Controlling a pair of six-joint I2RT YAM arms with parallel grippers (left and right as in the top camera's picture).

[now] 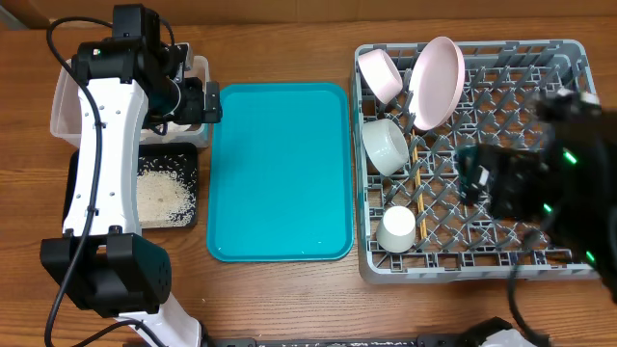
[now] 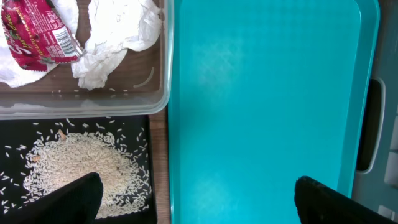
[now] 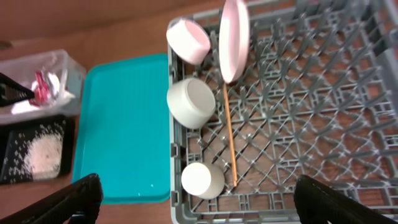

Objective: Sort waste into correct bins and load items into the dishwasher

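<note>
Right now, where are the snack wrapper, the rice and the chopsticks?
snack wrapper (image 2: 37,34), left wrist view, middle of its red printed face.
rice (image 2: 81,165), left wrist view, centre of the heap.
chopsticks (image 3: 229,134), right wrist view, mid-shaft.

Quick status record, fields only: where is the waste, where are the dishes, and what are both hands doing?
clear tub: napkins, wrapper
black tray: rice
teal tray: no dishes on it
rack: plate, corner bowl, second bowl, cup, chopsticks
left hand: open, holding nothing
right hand: open, holding nothing, above rack
</note>
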